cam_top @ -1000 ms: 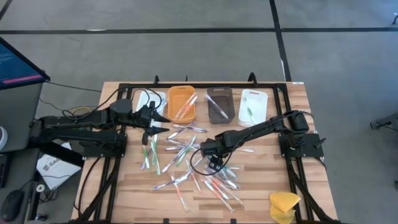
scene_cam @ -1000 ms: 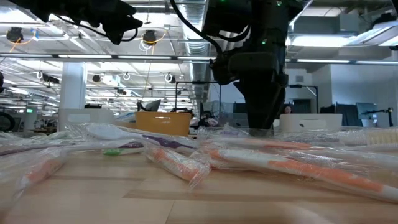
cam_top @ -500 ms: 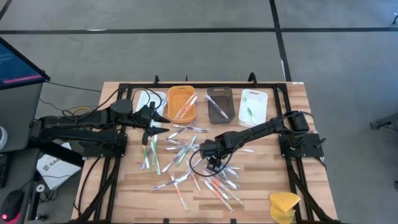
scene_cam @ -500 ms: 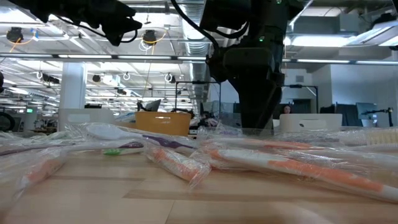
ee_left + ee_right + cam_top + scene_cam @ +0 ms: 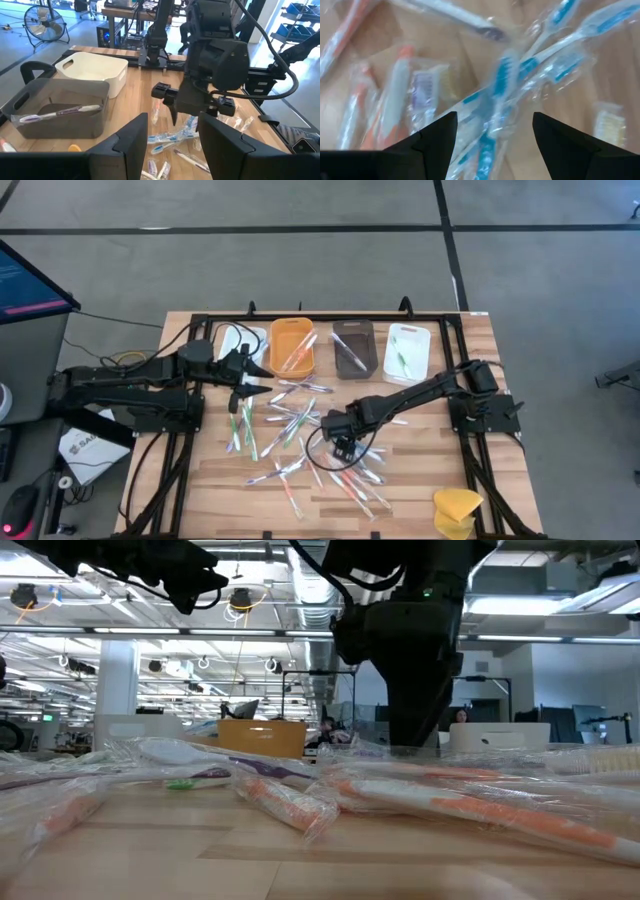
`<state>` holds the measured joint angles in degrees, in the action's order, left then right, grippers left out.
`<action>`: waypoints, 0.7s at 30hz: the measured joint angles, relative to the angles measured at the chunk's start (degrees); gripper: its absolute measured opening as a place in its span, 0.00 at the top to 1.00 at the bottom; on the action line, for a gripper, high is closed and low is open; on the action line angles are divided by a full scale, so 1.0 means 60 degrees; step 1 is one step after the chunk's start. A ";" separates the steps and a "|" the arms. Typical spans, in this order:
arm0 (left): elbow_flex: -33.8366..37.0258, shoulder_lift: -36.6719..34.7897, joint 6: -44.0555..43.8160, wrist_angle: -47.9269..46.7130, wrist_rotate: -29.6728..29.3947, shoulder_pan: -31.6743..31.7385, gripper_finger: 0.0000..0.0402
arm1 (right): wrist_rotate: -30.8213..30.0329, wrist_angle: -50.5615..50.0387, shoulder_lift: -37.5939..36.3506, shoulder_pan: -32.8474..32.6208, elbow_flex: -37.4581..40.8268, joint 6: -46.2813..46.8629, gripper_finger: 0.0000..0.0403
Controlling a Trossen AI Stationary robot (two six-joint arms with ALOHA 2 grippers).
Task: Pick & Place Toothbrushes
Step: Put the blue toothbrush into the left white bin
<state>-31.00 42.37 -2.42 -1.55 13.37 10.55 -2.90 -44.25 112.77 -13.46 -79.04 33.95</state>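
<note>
Jaws spread, empty: right gripper (image 5: 492, 131) | just above clear-wrapped blue-handled plastic toothbrushes (image 5: 502, 87) | left gripper (image 5: 170, 145) parted, empty | no legible writing

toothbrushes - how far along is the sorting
Early days. Done: a few toothbrushes already lie in the orange tray, the brown tray and the white tray. In hand: the right end effector hangs open, low over wrapped blue toothbrushes in the pile, gripping nothing yet. The left end effector waits open and empty near the orange tray. Left: dozens of loose toothbrushes scattered on the table.
</note>
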 joint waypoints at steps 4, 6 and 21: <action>0.0000 0.0000 0.0000 -0.0002 0.0000 0.0000 0.58 | -0.0055 0.0187 -0.0004 -0.0027 0.0162 0.0000 0.37; 0.0000 0.0000 0.0000 0.0001 0.0000 0.0003 0.58 | -0.0082 0.0202 -0.0004 -0.0009 0.0213 0.0011 0.37; 0.0007 0.0000 0.0000 0.0002 0.0000 0.0004 0.58 | -0.0203 0.0240 -0.0004 0.0077 0.0215 -0.0233 0.37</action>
<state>-30.96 42.37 -2.42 -1.53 13.37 10.57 -4.12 -42.81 112.75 -12.99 -77.76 32.56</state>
